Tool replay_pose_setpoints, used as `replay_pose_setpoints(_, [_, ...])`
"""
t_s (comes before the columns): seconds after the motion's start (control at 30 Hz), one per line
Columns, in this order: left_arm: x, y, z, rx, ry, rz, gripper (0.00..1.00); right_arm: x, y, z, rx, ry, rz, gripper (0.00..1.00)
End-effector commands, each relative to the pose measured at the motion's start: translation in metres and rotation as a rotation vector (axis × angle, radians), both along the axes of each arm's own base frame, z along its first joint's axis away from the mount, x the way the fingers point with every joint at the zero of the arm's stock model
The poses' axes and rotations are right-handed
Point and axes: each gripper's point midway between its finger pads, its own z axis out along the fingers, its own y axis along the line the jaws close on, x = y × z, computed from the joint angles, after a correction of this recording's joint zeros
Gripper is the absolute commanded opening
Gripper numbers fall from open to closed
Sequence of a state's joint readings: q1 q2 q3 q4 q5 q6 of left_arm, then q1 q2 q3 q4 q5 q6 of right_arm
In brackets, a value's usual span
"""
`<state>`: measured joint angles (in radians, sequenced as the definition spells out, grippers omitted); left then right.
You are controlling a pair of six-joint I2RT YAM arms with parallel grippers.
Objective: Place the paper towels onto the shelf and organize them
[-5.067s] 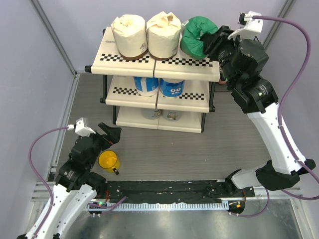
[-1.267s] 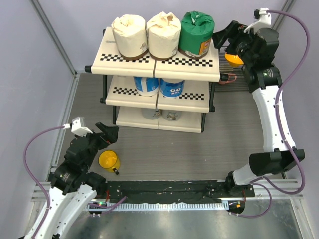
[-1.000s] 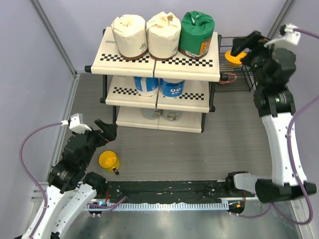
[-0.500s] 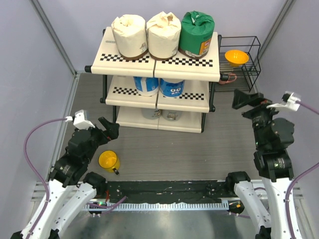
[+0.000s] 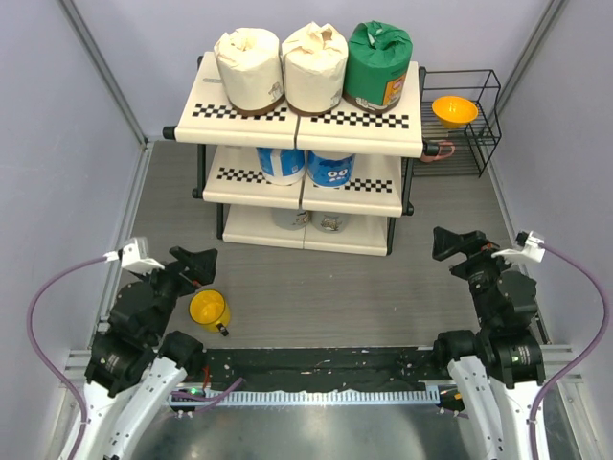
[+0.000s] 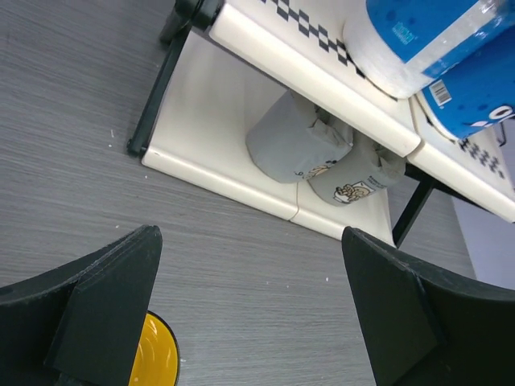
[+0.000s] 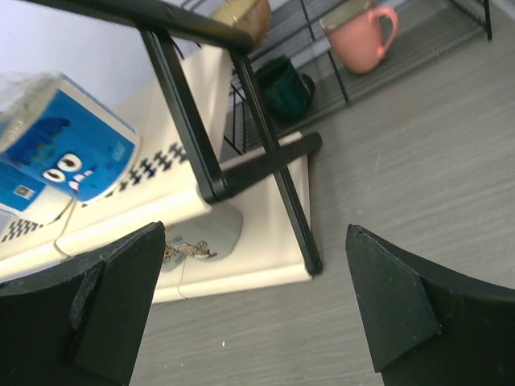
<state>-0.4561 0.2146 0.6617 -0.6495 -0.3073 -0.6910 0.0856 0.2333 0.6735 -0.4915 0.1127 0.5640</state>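
The shelf (image 5: 316, 123) carries all the paper towels I see. Two cream rolls (image 5: 249, 67) and a green roll (image 5: 377, 65) stand upright on its top board. Two blue-and-white rolls (image 5: 281, 163) sit on the middle board, and two grey rolls (image 6: 294, 145) on the bottom board. My left gripper (image 5: 198, 264) hangs open and empty over the floor, front left of the shelf (image 6: 241, 197). My right gripper (image 5: 455, 247) is open and empty at the front right, facing the shelf's right leg (image 7: 290, 209) and a grey roll (image 7: 205, 237).
A yellow mug (image 5: 208, 310) stands on the floor just under my left gripper. A black wire rack (image 5: 479, 125) with an orange bowl (image 5: 454, 109) stands right of the shelf. It also holds a pink mug (image 7: 362, 36) and a dark green mug (image 7: 282, 96).
My right arm has drawn back from the green roll on the top board, down to the front right, its jaws spreading fully. My left arm has risen a little toward the near edge.
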Motion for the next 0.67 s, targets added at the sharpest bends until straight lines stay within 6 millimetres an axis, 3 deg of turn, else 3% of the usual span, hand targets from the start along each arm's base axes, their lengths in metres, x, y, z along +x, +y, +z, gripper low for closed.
replay_pose_setpoints(0.0, [-0.007, 0.011, 0.005, -0.037, -0.044, 0.043, 1.0, -0.004, 0.005, -0.034, 0.067, 0.096, 0.007, 1.0])
replay_pose_setpoints(0.1, [-0.009, 0.015, 0.005, -0.041, -0.047, 0.062, 1.0, -0.005, 0.005, -0.044, 0.081, 0.13, 0.004, 1.0])
replay_pose_setpoints(0.63, [-0.007, 0.024, -0.002, -0.034, -0.02, 0.123, 1.0, -0.008, 0.003, -0.038, 0.059, 0.111, 0.003, 1.0])
